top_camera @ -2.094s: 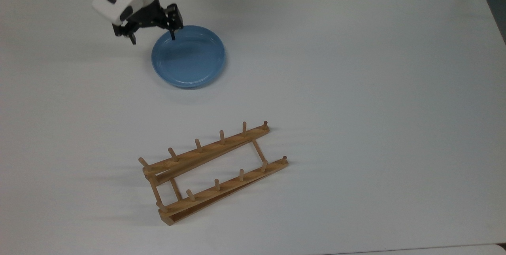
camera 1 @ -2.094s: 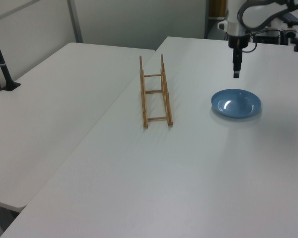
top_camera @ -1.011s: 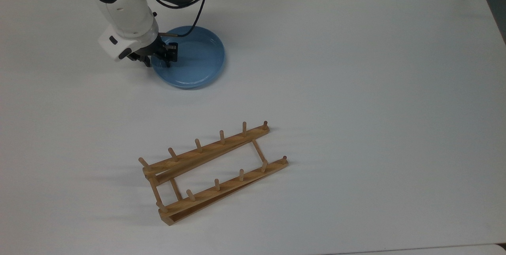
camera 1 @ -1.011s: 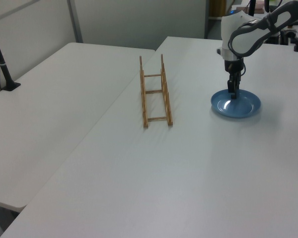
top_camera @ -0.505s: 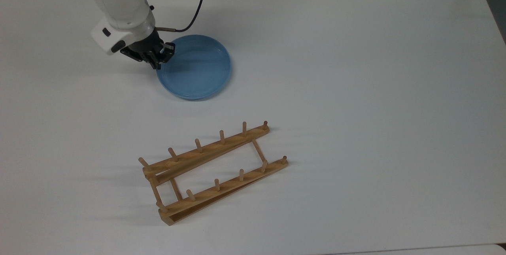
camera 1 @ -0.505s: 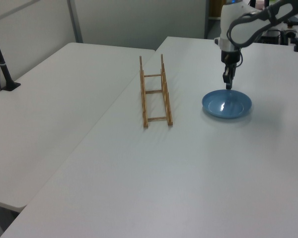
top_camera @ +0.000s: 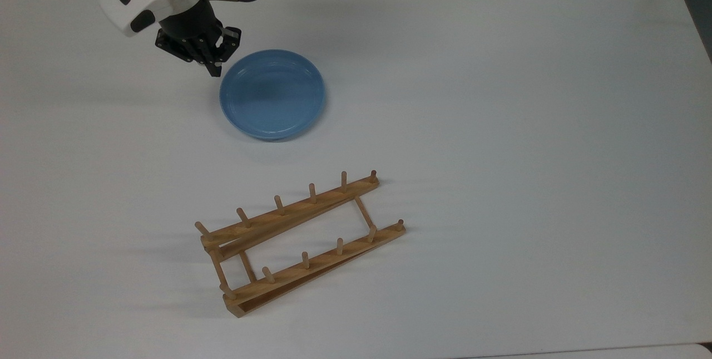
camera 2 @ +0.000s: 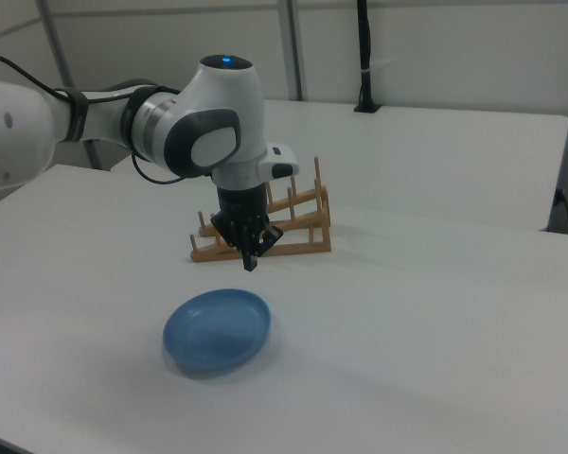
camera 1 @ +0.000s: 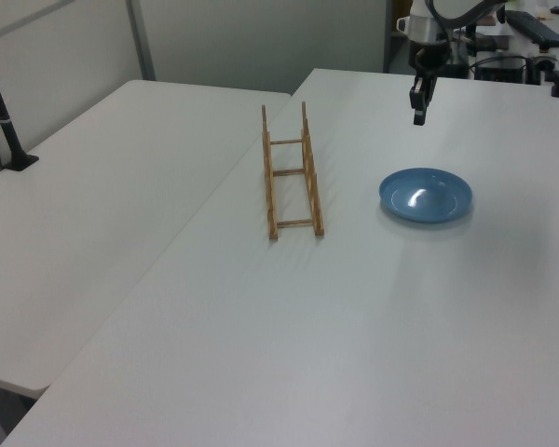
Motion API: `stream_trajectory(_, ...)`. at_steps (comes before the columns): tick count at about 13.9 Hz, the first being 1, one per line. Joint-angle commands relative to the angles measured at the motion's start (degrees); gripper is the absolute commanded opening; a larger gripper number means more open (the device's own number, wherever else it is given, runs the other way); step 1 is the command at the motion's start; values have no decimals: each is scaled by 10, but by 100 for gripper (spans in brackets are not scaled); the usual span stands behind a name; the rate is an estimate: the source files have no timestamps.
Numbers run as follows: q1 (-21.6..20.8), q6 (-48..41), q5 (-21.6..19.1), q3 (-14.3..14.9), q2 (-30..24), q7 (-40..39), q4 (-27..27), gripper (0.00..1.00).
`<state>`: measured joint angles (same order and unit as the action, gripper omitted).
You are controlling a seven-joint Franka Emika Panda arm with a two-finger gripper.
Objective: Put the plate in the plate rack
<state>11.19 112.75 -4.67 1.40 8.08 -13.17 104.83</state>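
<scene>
Top view: my claw (top_camera: 213,67) hangs above the surface (top_camera: 500,97), just off the plate (top_camera: 272,94) at its upper-left rim, holding nothing; its fingers look pressed together, though I can't be sure from here. The plate lies flat, well apart from the plate rack (top_camera: 300,239). To grip well I should spread the fingers, come down with one inside and one outside the raised rim, pinch firmly, then tilt the plate upright before carrying it between two pegs.

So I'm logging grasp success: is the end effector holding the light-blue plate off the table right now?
No, the round light-blue plate lies flat on the white table, with the end effector empty above it.
</scene>
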Motion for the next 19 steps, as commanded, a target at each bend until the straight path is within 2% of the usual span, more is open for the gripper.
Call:
stream_trajectory(1, -3, -1, -5, 2, 11, -9, 27, 29)
stream_trajectory(2, -2, 11, 3, 2, 22, -10, 46, 57)
stream_trajectory(3, -1, 39, 18, 2, 34, -10, 63, 70)
stream_trajectory(5, -1, 76, 24, 2, 46, -10, 78, 80)
stream_trajectory(7, 0, 95, 24, 2, 61, -10, 86, 80)
stream_trajectory(10, 0, 101, 24, 2, 79, -10, 86, 56)
stream_trajectory(15, 1, 102, 25, 2, 84, -9, 86, 28)
stream_trajectory(19, 1, 102, 24, 2, 83, -6, 85, 0)
